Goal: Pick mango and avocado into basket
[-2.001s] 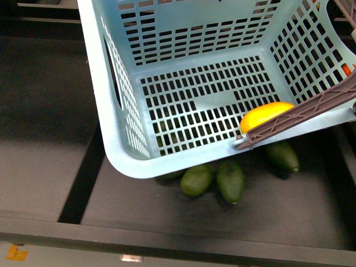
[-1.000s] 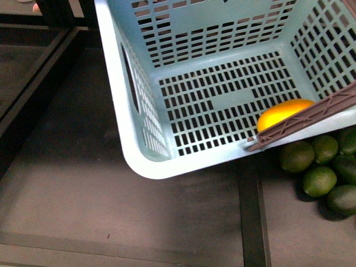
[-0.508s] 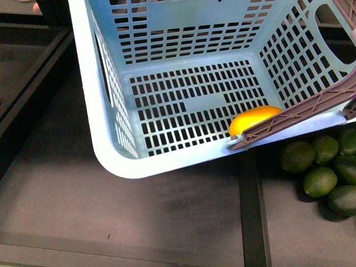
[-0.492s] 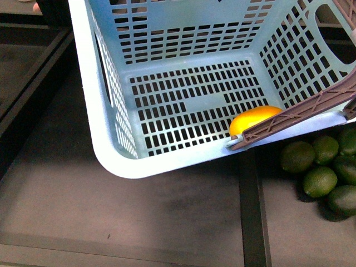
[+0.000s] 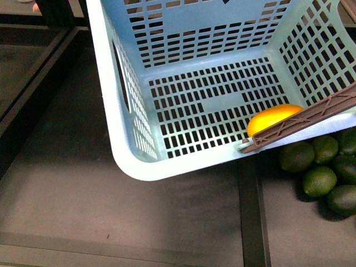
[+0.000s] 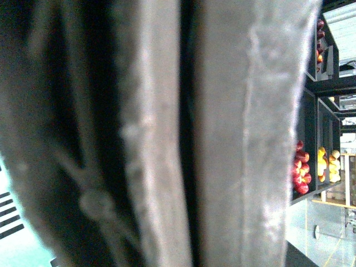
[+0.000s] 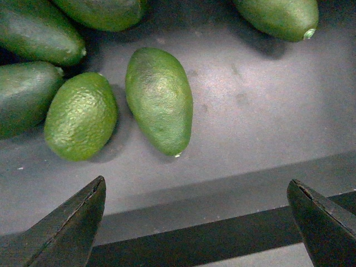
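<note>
- A light turquoise basket (image 5: 119,139) with slotted walls fills most of the front view. It hangs tilted above a dark shelf (image 5: 67,189).
- The orange-yellow mango (image 5: 270,118) lies inside the basket on the slotted floor, at the near right corner. The brown ribbed handle (image 5: 311,114) crosses just in front of it.
- Dark green fruits (image 5: 319,181) sit piled on the shelf to the right of the basket and outside it.
- In the right wrist view, the right gripper (image 7: 196,182) has its two dark fingers spread wide apart, holding nothing.
- Ahead of it lies one long, smooth avocado (image 7: 159,100). A rounder, bumpy green fruit (image 7: 82,115) is just beside it, perhaps touching.
- A dark bar (image 7: 222,233) runs across between the fingers and the avocado.
- The left wrist view is a close grey blur. The left gripper cannot be made out, so whether it is apart or clamped cannot be told.
- Judged progress: the mango is in the basket and the avocado is not yet picked.
- Risk: the wide fingers could close on the bumpy neighbour as well, or take it instead.
- Risk: the avocado's smooth, tapered skin could slip out of the grip or roll away when nudged.
- Risk: a low approach could catch the dark bar.
- Risk: the basket's tilt could let the mango roll.
</note>
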Action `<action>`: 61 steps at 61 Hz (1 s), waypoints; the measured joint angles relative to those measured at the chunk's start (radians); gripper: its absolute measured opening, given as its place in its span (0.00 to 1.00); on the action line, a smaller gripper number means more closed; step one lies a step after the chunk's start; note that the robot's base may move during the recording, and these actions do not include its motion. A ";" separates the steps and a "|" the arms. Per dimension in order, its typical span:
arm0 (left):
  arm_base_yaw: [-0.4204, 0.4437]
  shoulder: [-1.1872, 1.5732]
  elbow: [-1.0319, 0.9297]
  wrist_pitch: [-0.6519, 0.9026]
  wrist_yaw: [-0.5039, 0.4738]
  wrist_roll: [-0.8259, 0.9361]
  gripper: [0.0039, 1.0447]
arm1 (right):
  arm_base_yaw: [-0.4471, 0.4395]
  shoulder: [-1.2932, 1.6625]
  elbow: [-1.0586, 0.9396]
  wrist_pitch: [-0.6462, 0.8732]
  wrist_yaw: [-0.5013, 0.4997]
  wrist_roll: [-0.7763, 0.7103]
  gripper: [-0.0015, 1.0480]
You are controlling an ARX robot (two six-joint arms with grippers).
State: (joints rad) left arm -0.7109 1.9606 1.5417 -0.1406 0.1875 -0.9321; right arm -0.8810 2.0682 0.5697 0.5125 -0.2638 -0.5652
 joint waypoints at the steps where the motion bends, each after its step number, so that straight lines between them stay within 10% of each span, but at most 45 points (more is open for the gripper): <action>1: 0.000 0.000 0.000 0.000 0.000 0.000 0.25 | 0.001 0.009 0.006 0.000 0.003 0.000 0.92; 61: 0.001 0.000 0.000 0.000 -0.004 0.000 0.25 | 0.161 0.415 0.341 -0.002 0.116 0.186 0.92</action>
State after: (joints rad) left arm -0.7101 1.9606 1.5417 -0.1406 0.1837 -0.9318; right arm -0.7200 2.4836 0.9104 0.5102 -0.1478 -0.3790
